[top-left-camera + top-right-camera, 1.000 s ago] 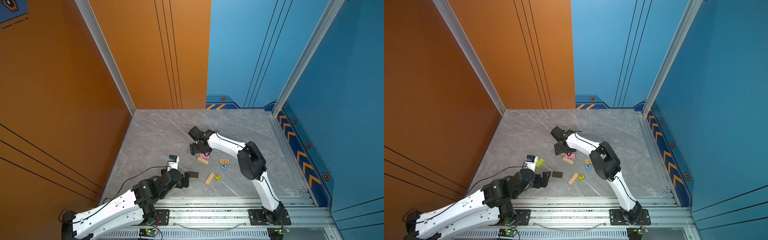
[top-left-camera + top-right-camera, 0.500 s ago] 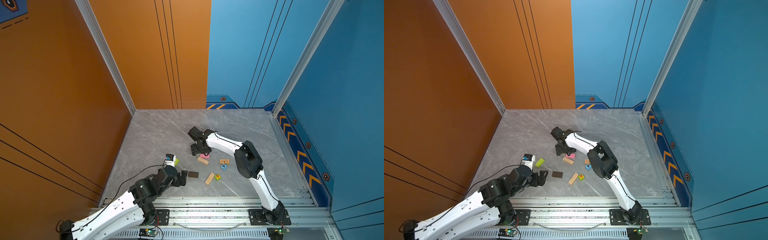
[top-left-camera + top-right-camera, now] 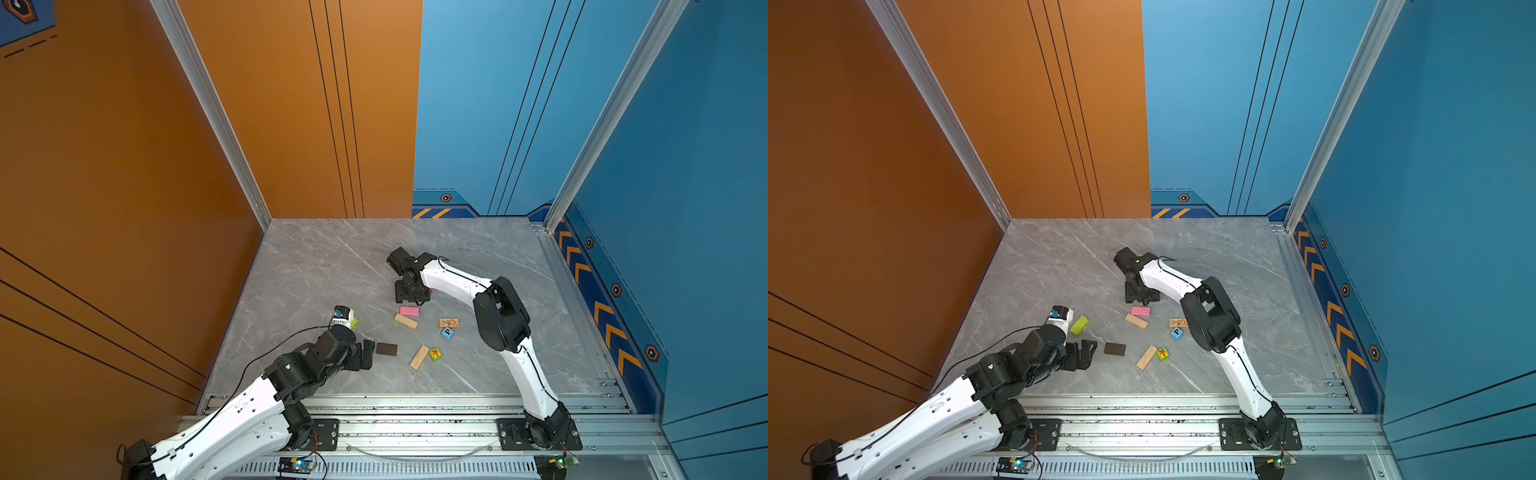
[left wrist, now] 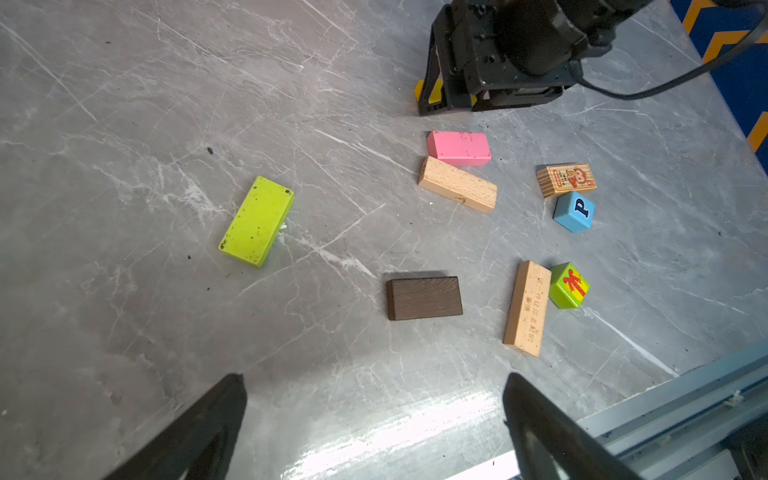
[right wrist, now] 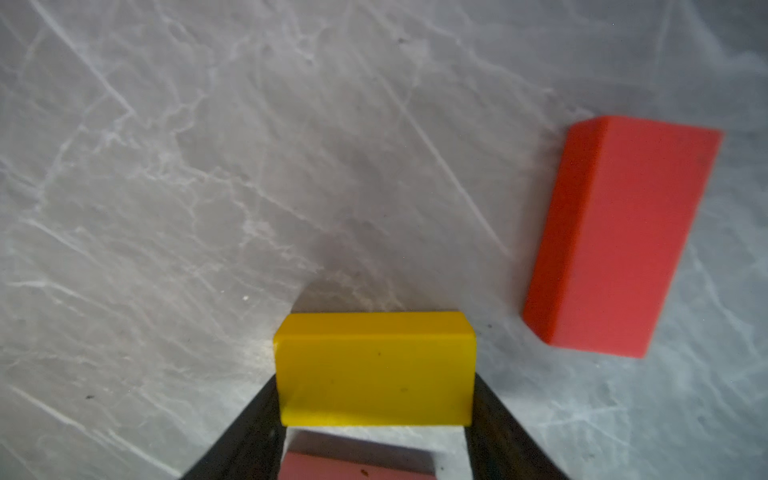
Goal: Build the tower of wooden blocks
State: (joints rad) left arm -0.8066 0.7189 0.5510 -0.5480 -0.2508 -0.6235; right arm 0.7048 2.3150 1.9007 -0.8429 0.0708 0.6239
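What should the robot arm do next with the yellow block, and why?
Probably lift the yellow block a little, straight up. The right gripper looks closed on its two ends, yet it seems to rest on the table, with the red block lying apart beside it. Nothing is stacked yet, so the tower needs a first piece moved.

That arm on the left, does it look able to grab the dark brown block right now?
Probably yes. The left gripper is open, the dark brown block lies flat just ahead of it, and nothing stands between them.
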